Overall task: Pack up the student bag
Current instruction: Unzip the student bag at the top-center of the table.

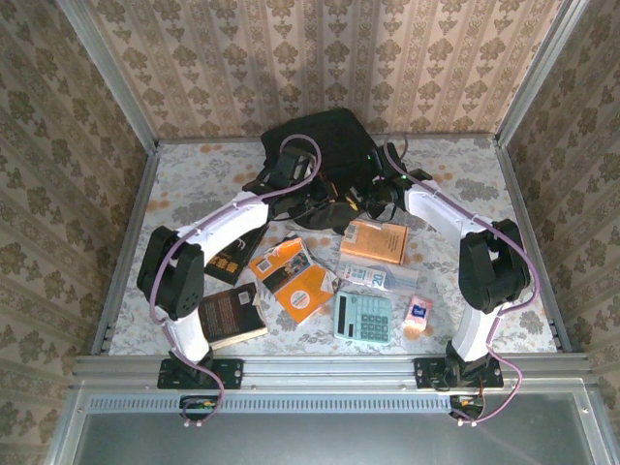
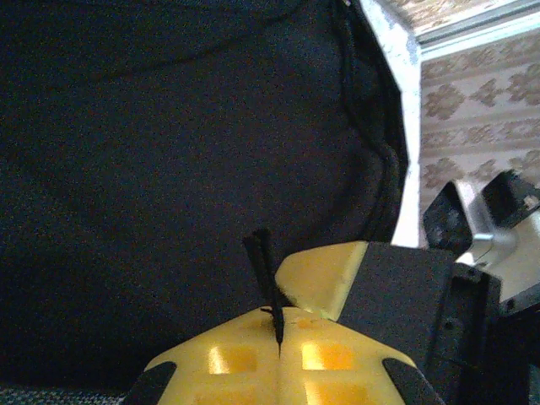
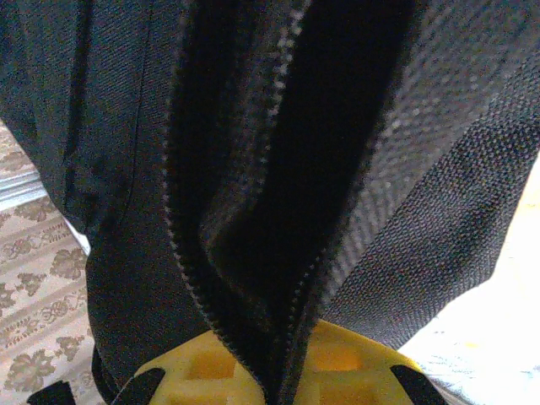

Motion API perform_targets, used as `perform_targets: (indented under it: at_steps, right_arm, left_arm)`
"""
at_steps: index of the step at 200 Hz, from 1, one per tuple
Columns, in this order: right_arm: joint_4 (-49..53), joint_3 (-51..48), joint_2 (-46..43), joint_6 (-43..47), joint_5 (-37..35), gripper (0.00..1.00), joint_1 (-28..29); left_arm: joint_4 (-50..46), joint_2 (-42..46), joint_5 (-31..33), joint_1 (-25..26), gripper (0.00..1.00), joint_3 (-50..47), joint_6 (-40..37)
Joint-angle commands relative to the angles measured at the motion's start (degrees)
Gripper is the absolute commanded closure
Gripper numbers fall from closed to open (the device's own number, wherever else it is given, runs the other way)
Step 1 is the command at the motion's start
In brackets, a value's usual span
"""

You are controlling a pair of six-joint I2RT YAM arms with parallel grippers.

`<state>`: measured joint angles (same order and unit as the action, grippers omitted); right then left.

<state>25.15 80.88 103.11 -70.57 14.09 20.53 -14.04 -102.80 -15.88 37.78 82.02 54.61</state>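
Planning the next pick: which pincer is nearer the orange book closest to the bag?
Right. The right pincer grips the student bag just behind the orange book; the left pincer grips it farther left.

student bag (image 1: 320, 131): black | calculator (image 1: 363, 318): teal | central book (image 1: 305, 293): orange | walls (image 1: 407, 58): beige damask | tabletop (image 1: 465, 184): pale floral

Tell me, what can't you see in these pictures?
- Inside of the student bag: right wrist view, too dark between its open edges.
- What the thin black strip pinched by the left fingers is: left wrist view, pull tab or strap, unclear.
- Title of the book: top view, too small.
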Motion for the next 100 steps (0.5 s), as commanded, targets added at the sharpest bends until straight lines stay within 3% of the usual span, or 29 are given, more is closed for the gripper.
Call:
perform_targets:
  at_steps: [1,36,100]
  right_arm:
    - [4.0,2.4,0.8,6.4,-4.0,1.0,-1.2]
    - [8.3,3.8,0.9,10.9,-5.8,1.0,-1.2]
    - [8.9,3.5,0.0,14.8,-5.8,1.0,-1.5]
  left_arm:
    - [-12.7,0.4,2.6,-0.2,1.0,5.1,-9.5]
    - [-20.9,0.2,7.4,-1.1,1.0,7.6,-15.6]
    - [-19.4,2.5,10.2,-5.8,1.0,3.2,-18.5]
